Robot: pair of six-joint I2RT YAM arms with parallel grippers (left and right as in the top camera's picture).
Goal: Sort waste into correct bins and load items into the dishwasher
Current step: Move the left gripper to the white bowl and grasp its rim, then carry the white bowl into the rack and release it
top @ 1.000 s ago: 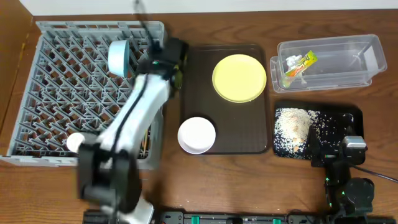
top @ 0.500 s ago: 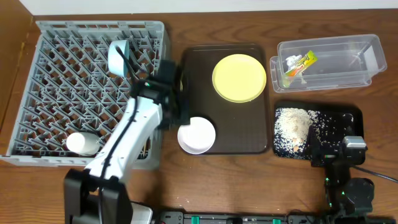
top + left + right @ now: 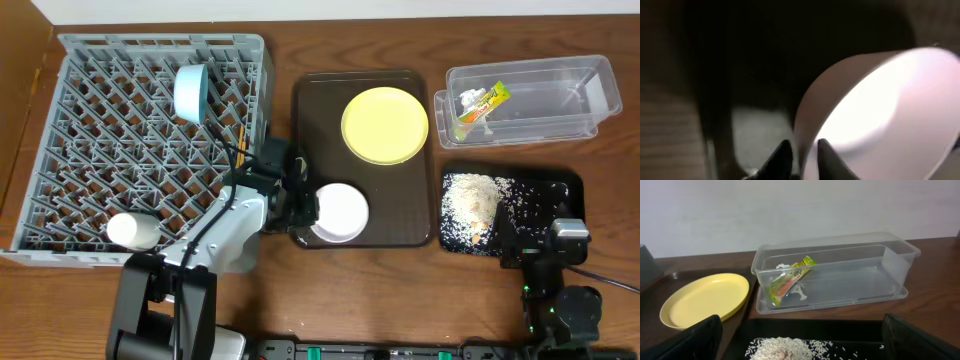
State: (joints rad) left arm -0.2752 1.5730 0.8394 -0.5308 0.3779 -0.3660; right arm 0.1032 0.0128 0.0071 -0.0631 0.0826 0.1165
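Observation:
My left gripper (image 3: pixel 312 208) is shut on the left rim of the white bowl (image 3: pixel 342 212), which sits on the brown serving tray (image 3: pixel 320 120). In the left wrist view the jaws (image 3: pixel 801 156) straddle the bowl's rim (image 3: pixel 890 110). The yellow plate (image 3: pixel 385 124) lies on the same tray. The light blue bowl (image 3: pixel 190 92) and the white cup (image 3: pixel 130 231) are in the grey dish rack (image 3: pixel 100 70). The wrapper (image 3: pixel 480 105) lies in the clear tub (image 3: pixel 540 95). Rice (image 3: pixel 470 205) lies in the black tray (image 3: pixel 560 190). My right gripper (image 3: pixel 538 242) is open and empty over the black tray's near edge.
The right wrist view shows the plate (image 3: pixel 705 297), the tub (image 3: pixel 890 265) with the wrapper (image 3: pixel 790 280), and the rice (image 3: pixel 785 347) between my open fingers (image 3: pixel 800 345). The rack's right wall stands close to the brown tray's left edge.
My left arm swung from the rack down to the white bowl and closed on its rim. The bowl shifted right on the brown tray. The right arm has not moved.

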